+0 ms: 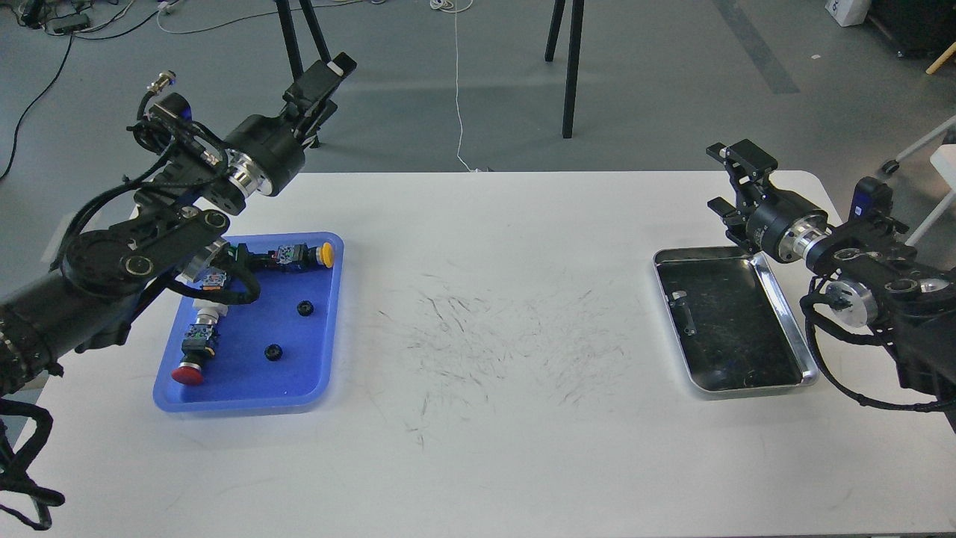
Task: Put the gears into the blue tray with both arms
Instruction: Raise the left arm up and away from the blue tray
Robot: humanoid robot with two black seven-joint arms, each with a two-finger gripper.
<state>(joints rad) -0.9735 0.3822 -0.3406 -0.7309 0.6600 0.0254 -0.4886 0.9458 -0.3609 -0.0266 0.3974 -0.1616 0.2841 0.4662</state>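
On the white table's (478,418) left side, nearest the robot, sits the blue tray (224,396), holding a red-capped push button (187,373), two black gears (274,352) (305,307) lying apart on its floor, and farther back a yellow-capped part (323,255). On the right lies the silver tray (792,329). Beyond it the right gripper (728,183) hangs empty, fingers spread. Farthest, the left gripper (328,75) is raised past the table's far edge; its fingers are parted.
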